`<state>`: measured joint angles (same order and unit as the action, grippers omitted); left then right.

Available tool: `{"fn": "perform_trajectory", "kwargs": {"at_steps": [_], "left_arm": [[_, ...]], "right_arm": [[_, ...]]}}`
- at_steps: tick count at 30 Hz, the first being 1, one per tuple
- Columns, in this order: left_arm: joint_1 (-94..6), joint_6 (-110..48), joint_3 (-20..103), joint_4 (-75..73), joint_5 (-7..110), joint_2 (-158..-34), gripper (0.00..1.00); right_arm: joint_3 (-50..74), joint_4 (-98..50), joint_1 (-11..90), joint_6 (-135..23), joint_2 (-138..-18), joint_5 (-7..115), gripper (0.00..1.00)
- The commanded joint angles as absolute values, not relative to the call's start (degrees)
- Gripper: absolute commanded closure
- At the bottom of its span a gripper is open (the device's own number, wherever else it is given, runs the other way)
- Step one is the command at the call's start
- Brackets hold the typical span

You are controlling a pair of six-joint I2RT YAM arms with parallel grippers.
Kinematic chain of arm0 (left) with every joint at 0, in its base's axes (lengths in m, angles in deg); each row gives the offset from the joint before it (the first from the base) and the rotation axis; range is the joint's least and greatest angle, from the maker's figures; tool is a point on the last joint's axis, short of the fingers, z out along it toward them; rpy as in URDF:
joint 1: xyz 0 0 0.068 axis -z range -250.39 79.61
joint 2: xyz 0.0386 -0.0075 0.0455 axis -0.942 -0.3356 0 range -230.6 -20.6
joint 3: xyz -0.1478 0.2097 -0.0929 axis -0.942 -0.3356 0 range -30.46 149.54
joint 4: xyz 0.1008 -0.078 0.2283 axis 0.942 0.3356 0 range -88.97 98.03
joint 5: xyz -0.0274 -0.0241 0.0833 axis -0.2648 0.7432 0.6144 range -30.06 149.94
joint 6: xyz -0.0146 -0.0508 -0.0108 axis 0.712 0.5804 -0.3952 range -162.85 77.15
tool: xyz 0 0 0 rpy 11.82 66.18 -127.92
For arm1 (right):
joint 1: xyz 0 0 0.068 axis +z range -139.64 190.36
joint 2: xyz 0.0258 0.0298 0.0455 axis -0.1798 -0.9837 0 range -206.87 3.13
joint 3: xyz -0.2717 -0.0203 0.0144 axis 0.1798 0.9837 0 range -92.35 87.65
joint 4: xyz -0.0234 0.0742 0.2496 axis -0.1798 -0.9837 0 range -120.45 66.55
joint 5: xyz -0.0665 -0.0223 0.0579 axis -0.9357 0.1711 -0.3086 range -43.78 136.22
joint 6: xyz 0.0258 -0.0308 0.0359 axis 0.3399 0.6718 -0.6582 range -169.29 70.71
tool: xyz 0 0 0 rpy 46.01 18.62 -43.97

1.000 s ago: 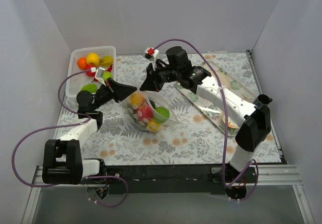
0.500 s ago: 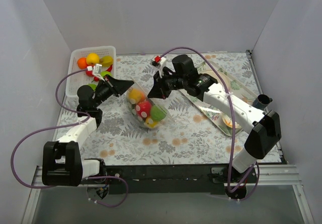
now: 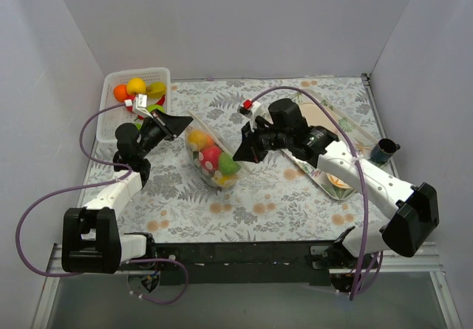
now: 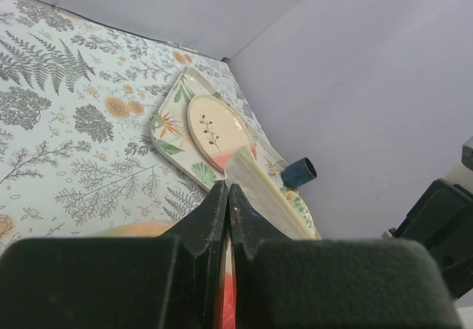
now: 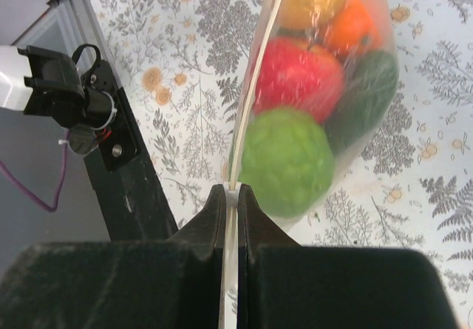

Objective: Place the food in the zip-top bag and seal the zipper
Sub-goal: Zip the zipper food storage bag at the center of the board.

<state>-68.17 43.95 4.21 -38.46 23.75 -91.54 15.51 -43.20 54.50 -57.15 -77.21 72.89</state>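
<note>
The zip-top bag (image 3: 211, 159) hangs stretched between my two grippers above the middle of the table. It holds food: a red fruit (image 5: 295, 74), a light green one (image 5: 284, 159), orange, yellow and a dark green piece. My left gripper (image 3: 188, 120) is shut on the bag's left top corner (image 4: 228, 190). At the other end, my right gripper (image 3: 238, 156) is shut on the zipper (image 5: 255, 70), its tips at a small white slider (image 5: 236, 193). From the left wrist the zipper strip (image 4: 266, 196) runs away to the right. More food (image 3: 133, 89) lies in the basket.
The white slotted basket (image 3: 159, 72) stands at the back left, just behind my left arm. A shiny tray (image 3: 360, 133) with a beige plate (image 4: 214, 126) lies along the right side. A dark blue cup (image 3: 384, 151) stands at the right edge. Grey walls close in the table.
My right gripper has slid right and toward the near edge along the bag's mouth, pulling the top edge taut. The left gripper has kept its hold and shifted slightly.
</note>
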Motion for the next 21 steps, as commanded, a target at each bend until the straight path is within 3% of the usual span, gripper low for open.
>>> {"fn": "perform_trajectory", "kwargs": {"at_steps": [1, 21], "left_arm": [[-69.0, 42.5, 6.5, -38.9, 30.1, -90.7, 1.00], [-69.0, 42.0, 6.5, -38.3, 31.2, -92.1, 1.00]], "right_arm": [[18.6, -46.7, 55.1, -58.1, -72.0, 72.9, 0.99], [25.4, -50.3, 55.2, -58.3, -64.5, 70.5, 0.99]]}}
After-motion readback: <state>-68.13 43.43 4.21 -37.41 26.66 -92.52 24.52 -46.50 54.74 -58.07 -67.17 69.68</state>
